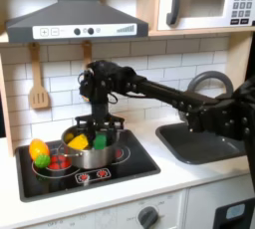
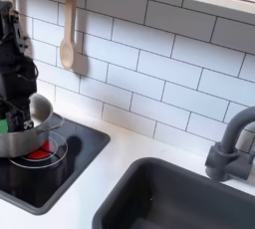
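One gripper (image 1: 97, 125) over pot (image 1: 88, 151), jaw state unclear; second exterior view adds faucet (image 2: 231, 145).

You see the white counter (image 1: 179, 178) carrying a black stovetop (image 1: 134, 160) with a metal pot (image 1: 92, 155) on it, and a dark sink (image 1: 204, 145) beside it.

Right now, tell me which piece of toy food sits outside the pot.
The orange and green piece at the stove's back-left corner; the yellow and green pieces lie inside the pot.
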